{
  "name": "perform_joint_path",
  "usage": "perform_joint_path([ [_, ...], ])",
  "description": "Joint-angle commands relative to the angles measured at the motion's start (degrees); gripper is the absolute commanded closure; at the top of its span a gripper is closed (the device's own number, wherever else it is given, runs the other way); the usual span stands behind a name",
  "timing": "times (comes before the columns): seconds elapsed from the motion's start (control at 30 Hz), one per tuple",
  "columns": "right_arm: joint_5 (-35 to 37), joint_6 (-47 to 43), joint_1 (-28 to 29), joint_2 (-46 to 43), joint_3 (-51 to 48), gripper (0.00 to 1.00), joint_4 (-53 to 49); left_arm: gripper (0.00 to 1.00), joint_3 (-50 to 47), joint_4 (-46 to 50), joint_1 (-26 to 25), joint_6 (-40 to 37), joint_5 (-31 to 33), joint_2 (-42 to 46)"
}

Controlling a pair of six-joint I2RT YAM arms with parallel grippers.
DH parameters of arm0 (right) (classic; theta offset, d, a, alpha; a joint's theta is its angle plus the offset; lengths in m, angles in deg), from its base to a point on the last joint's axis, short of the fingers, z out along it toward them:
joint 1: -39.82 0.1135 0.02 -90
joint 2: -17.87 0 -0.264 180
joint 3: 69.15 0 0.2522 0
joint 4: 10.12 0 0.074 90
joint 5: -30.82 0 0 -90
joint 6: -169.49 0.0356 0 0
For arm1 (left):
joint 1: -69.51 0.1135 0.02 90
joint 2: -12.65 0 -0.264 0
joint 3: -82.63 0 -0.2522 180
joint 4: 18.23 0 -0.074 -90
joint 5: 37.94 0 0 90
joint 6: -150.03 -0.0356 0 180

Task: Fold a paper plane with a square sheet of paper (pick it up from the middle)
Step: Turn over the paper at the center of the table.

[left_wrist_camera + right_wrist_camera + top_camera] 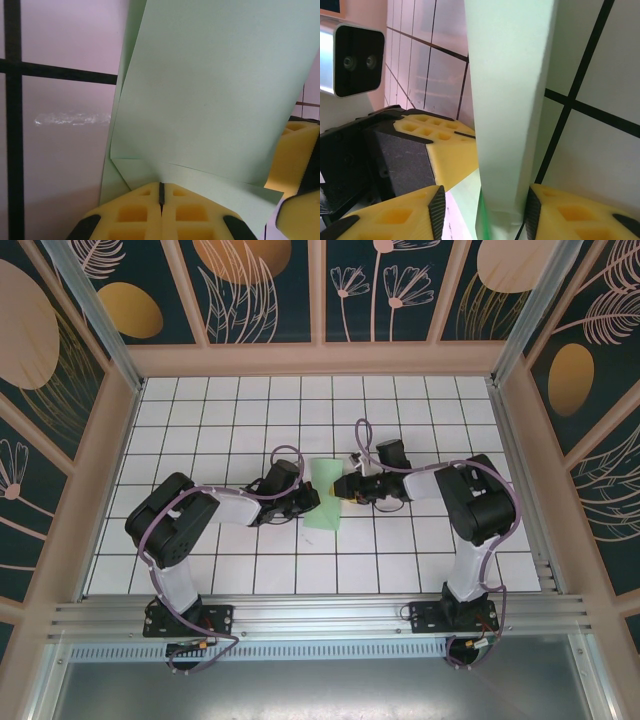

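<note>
The sheet of paper (325,494), pale mint green, is folded lengthwise (one long flap stands up off the bench (200,420)). The left arm (190,520) and right arm (470,502) both reach inward, low, wrists facing each other. At the sheet's edge the left jaws are pressed fully together, while the right jaws stand partly apart, straddling the raised flap.

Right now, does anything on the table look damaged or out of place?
A whitish, shiny smear marks the table beside the square sheet of paper, like residue or a scuff. The paper itself looks clean and untorn.
</note>
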Motion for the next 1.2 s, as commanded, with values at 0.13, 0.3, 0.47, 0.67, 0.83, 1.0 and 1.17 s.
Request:
perform_joint_path([
  [0.13,0.96,-1.40,0.51,-0.65,-1.05,0.65,-1.59,0.94,-0.61,1.55,0.26,0.48,-0.07,0.65],
  [0.3,1.40,-1.46,0.56,-0.57,-0.86,0.80,-1.75,0.94,-0.62,1.47,0.22,0.57,-0.13,0.66],
  [0.47,0.85,-1.51,0.51,-0.62,-0.93,0.85,-1.66,0.93,-0.53,1.62,0.27,0.48,-0.21,0.61],
  [0.67,-0.42,-1.17,0.60,-1.51,-1.85,0.62,-0.89,0.93,-0.47,1.48,0.25,0.57,-0.13,0.69],
  [0.83,-1.15,-1.95,1.27,-1.42,-2.53,0.62,-1.14,0.93,-0.39,1.54,0.28,0.57,-0.14,0.54],
  [1.0,0.76,-2.17,2.03,-0.94,-2.97,0.72,-1.49,0.93,-0.18,1.53,0.23,0.57,-0.09,0.51],
  [1.17,1.75,-1.25,2.07,-1.62,-2.75,0.86,-0.95,0.92,-0.26,1.59,0.27,0.57,0.03,1.02],
])
